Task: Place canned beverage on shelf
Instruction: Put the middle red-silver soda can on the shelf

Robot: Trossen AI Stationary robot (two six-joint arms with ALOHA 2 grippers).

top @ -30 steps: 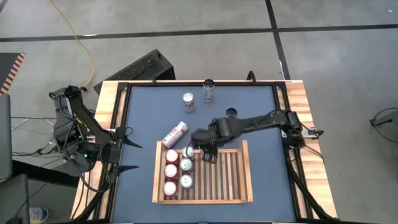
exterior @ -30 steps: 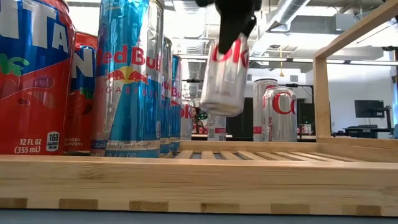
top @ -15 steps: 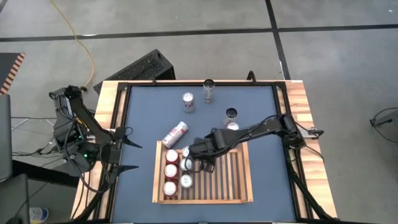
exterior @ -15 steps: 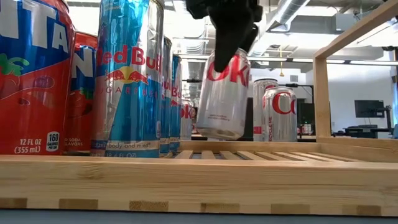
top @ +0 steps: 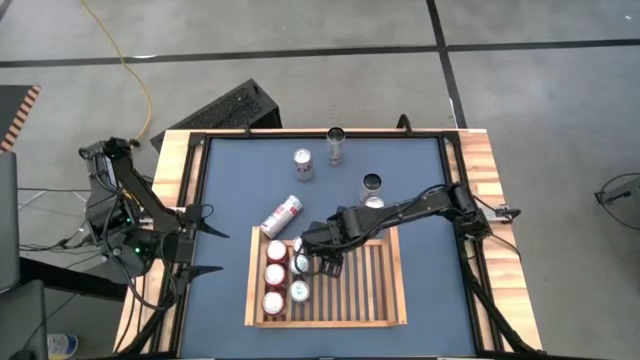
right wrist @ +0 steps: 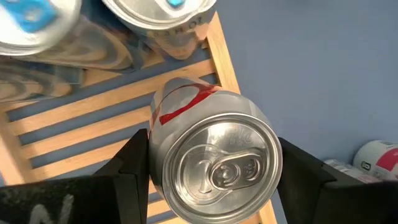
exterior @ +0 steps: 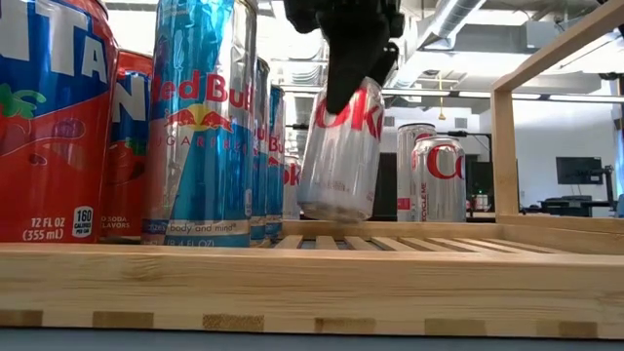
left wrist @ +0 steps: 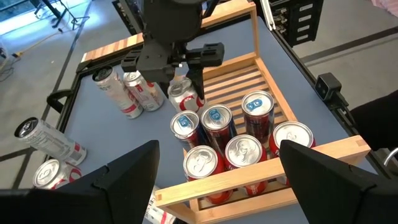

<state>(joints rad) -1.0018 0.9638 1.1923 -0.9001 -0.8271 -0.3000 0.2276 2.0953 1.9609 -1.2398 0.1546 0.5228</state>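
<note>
A grey floor [top: 300, 40] is being crossed by dark seams, and a yellow cable [top: 130, 70] is lying across it at 10 o'clock of the blue table [top: 230, 180]. A black slanted box [top: 225, 108] is being seen at the table's 11 o'clock corner. Across the room, ceiling pipes [exterior: 458, 15] are being lit brightly, and a dark monitor [exterior: 578, 172] is standing at 3 o'clock.

This looks like a robotics lab or open workshop hall. The worktop [top: 240, 190] stands on a bare concrete floor [top: 520, 90] with a yellow cable [top: 130, 70] trailing at upper left. Behind it, the low view shows exposed ceiling ducts [exterior: 458, 19] and a monitor [exterior: 577, 171] at right.
</note>
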